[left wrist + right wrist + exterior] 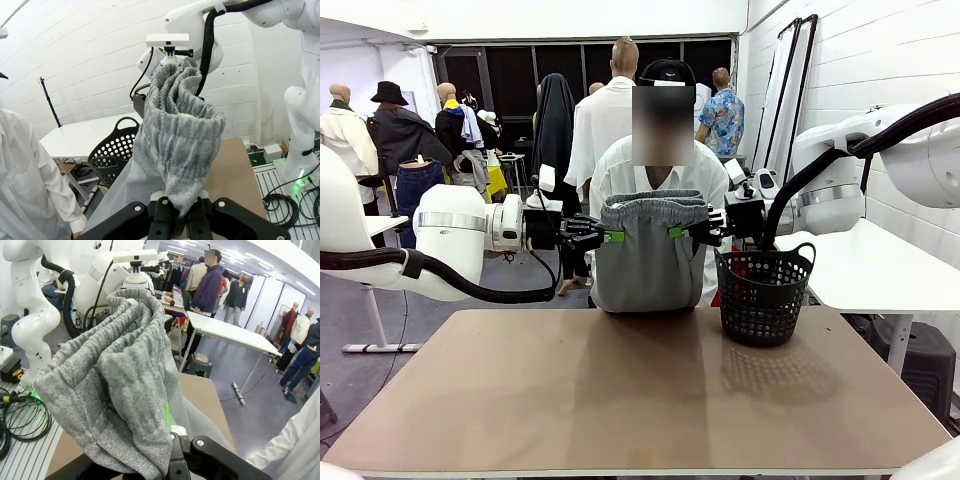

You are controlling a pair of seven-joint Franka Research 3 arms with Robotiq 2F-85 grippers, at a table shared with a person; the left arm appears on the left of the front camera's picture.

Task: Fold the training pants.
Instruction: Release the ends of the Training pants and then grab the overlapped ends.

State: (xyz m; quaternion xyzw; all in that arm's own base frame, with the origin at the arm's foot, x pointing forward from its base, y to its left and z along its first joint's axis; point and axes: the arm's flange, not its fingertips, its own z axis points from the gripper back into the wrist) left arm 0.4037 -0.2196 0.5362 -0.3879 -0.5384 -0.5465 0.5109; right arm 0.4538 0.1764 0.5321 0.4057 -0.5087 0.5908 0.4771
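Front view is showing the training pants (645, 262) hanging beside the black basket (765, 300), on its left, long axis running vertically toward the worktop (620, 390); left tool (611, 237) and right tool (673, 232) are clamping opposite waistband ends, equally near.

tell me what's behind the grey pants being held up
A person in a white shirt; shoulders and collar show above the training pants, but the fabric covers the rest of the torso.

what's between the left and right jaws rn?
The training pants: their gathered waistband spans the gap; the left gripper and right gripper pinch its ends, jaws shut. Front view.
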